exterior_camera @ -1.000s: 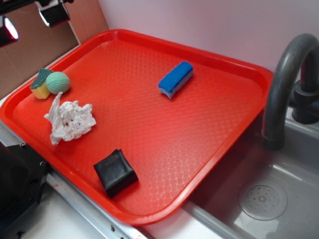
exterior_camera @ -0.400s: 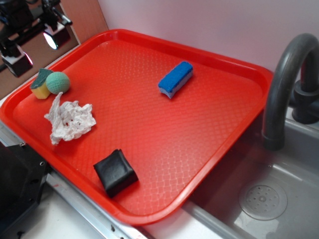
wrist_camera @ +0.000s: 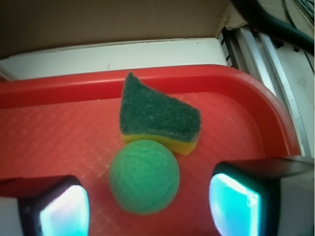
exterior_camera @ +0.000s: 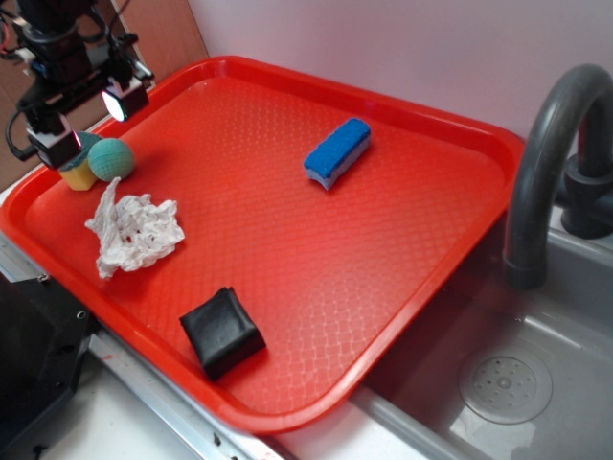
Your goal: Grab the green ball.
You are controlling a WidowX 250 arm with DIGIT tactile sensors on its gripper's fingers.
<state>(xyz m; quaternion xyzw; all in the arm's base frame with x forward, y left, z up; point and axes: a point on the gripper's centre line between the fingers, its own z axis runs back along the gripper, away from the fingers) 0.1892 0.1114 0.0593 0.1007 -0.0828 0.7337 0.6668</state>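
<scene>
The green ball [exterior_camera: 111,159] [wrist_camera: 143,176] is small, mint-green and knitted, and rests at the far left of the red tray [exterior_camera: 316,249]. It touches a yellow sponge wedge with a dark green top [exterior_camera: 77,169] [wrist_camera: 160,115]. My gripper [exterior_camera: 88,120] [wrist_camera: 147,206] hangs open just above the ball, one fingertip on either side of it. In the wrist view the ball lies between the two glowing pads [wrist_camera: 234,204], with a gap on each side. Nothing is held.
On the tray also lie a crumpled white cloth [exterior_camera: 134,231], a black folded cloth [exterior_camera: 222,332] and a blue sponge [exterior_camera: 338,152]. The tray's raised rim [wrist_camera: 147,78] runs just behind the wedge. A grey tap [exterior_camera: 551,163] and sink [exterior_camera: 498,383] stand at the right.
The gripper has come down and to the right from the upper left corner, ending over the ball. The ball and the other things have not moved.
</scene>
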